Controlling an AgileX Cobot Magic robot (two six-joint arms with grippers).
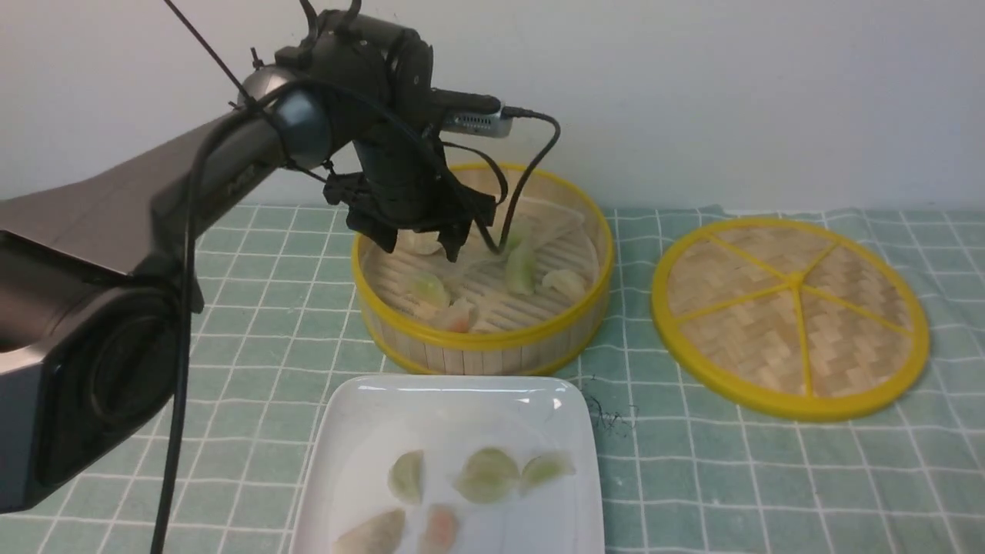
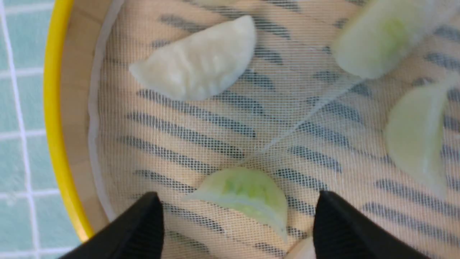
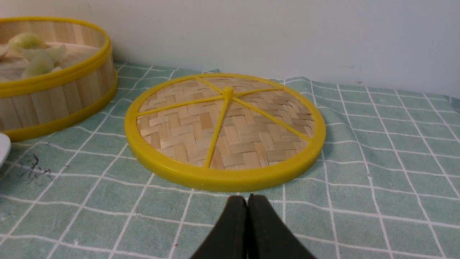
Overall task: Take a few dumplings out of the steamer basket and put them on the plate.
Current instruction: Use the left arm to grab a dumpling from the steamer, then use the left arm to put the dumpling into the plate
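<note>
Left gripper [image 1: 419,245] with jaws wide apart, pale green crescent dumpling [image 2: 244,194] lay between them, untouched, at eight o'clock in round yellow-rimmed bamboo steamer basket [image 1: 539,338], right gripper [image 3: 247,201] had jaws pressed together

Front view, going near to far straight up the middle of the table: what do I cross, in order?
plate → steamer basket → wall

The left arm [image 1: 115,200] is glossy dark grey, with black cables [image 1: 183,308] and a silver camera box [image 1: 481,123]. The left pincer [image 2: 237,201] and the right pincer [image 3: 247,205] are black, tapered.
</note>
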